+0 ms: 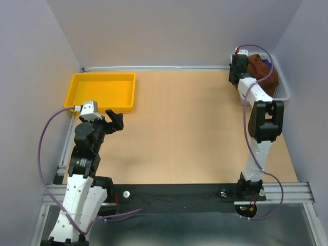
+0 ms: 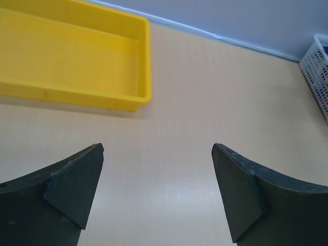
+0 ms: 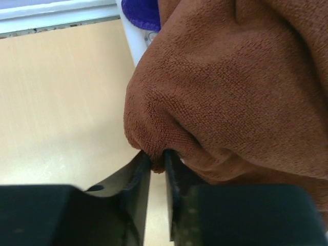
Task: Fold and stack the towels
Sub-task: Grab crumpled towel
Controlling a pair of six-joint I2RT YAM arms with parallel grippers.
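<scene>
From above, the left gripper hangs over the wooden table, just in front of the yellow tray. Its two fingers are spread wide and hold nothing. The right arm reaches to the far right corner. The right gripper is at the left edge of the white basket. A brown towel is heaped in the basket, bunched up and not folded. It sticks up over the rim. From here you cannot tell how the right fingers stand.

In the left wrist view, the left gripper is wide open, with one dark finger on each side and only bare table between them. The yellow tray lies ahead and to the left, apart from the fingers. A corner of the white basket shows at the far right edge.

In the right wrist view, the right gripper is nearly pressed together and pinches a small fold at the bottom of the brown towel. The soft cloth bulges out just above the fingertips and fills most of the view. Behind it, at the top, a bit of purple towel peeks out. A strip of the white basket wall shows beside the brown towel, and the table is on the left
</scene>
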